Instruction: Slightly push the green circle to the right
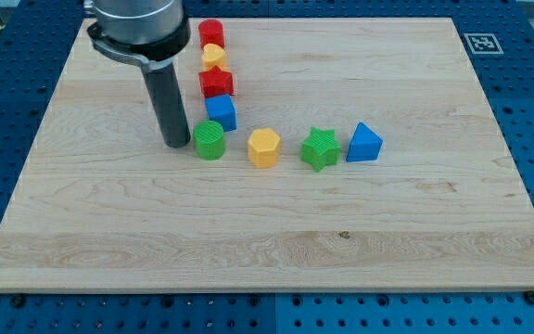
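Observation:
The green circle point(209, 140) is a short green cylinder on the wooden board point(267, 260), left of centre. My tip point(176, 144) rests on the board just to the left of it, very close or touching. The rod rises to a dark round mount at the view's top. A blue block point(221, 112) sits just above and right of the green circle, touching or nearly so.
A column runs up from the blue block: a red star point(216, 83), a yellow block point(214, 57), a red cylinder point(211, 32). To the right of the green circle lie a yellow hexagon point(263, 147), a green star point(320, 148) and a blue triangle block point(363, 143).

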Controlling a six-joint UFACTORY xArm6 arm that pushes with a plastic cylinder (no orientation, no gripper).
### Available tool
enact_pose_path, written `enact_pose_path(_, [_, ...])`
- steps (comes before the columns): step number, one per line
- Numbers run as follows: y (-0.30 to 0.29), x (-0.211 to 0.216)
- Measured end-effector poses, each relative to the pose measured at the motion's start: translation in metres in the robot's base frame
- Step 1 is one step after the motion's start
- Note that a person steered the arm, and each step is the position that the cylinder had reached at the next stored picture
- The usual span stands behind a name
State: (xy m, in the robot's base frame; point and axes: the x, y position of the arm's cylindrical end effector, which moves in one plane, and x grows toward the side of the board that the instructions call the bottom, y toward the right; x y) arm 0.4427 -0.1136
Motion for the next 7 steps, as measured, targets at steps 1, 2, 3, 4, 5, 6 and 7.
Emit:
enact_pose_path(1, [0.008,0.005])
enact_pose_path(2, [0.015,0.012])
enact_pose_path(3, [0.017,0.012])
enact_pose_path(4, [0.017,0.012])
enact_pose_path(5, [0.017,0.02])
enact_pose_path(6, [0.018,0.047])
enact_pose_path(7, [0.048,0.052])
